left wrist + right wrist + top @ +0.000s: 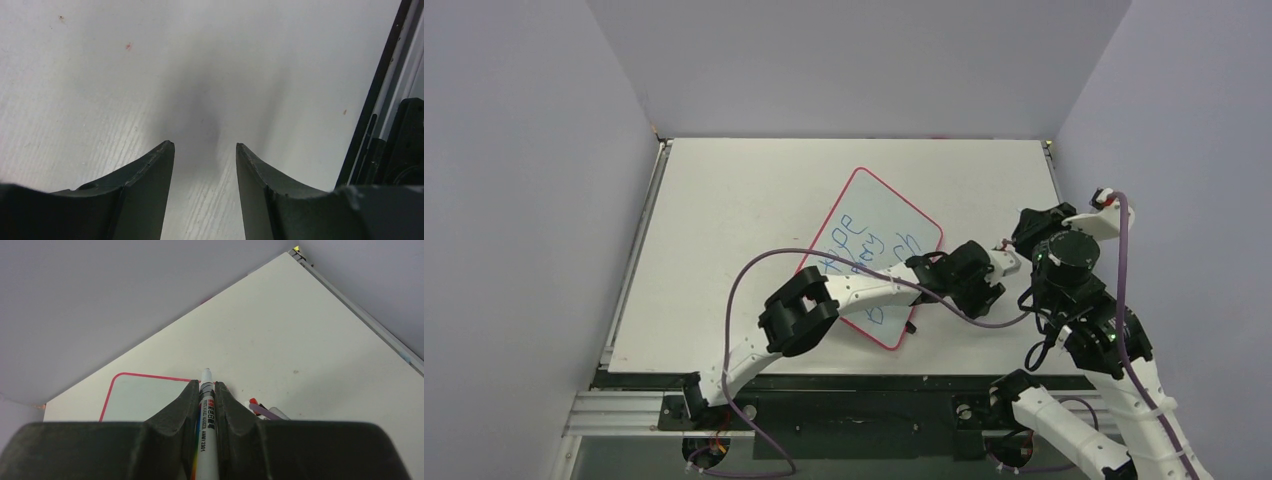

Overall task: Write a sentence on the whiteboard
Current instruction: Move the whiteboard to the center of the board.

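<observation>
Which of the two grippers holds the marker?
The right gripper, shut on the white marker; the left gripper stands open and empty.

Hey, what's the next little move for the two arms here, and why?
Probably draw the left arm back off the whiteboard. The left pincer hangs open over the table, holding nothing, while that arm hides part of the blue lettering. The right pincer, shut on the marker, sits beside the board.

Sentence partly under left arm
</observation>
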Available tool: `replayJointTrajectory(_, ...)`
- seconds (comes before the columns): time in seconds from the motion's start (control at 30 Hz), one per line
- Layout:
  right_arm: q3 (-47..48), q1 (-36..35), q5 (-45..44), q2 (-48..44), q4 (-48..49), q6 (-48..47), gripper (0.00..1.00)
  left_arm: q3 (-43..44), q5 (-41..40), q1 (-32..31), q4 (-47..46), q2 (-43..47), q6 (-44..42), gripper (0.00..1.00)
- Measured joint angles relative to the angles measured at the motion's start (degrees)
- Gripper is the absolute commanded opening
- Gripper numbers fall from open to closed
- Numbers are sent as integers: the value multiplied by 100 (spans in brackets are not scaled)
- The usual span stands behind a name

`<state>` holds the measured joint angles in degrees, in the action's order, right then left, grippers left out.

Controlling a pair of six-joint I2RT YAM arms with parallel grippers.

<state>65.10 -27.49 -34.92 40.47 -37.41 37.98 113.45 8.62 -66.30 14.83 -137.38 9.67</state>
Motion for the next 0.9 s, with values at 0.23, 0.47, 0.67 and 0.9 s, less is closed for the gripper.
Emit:
replayJointTrajectory(0.23, 68, 0, -20, 247, -83, 24, 0, -116, -476, -111, 153, -37, -437, 42)
replayJointTrajectory(0.47, 68, 0, 22, 295, -85, 46, 0, -898, -826, 212, -306, 197, -599, 38)
replayJointTrajectory(0.67, 66, 0, 92, 297, -79, 46, 0, -1416, -1078, 380, -575, 461, -588, 36)
replayJointTrajectory(0.9, 22, 0, 173, 297, -59, 48, 0, -2151, -1209, 455, -914, 870, -538, 35)
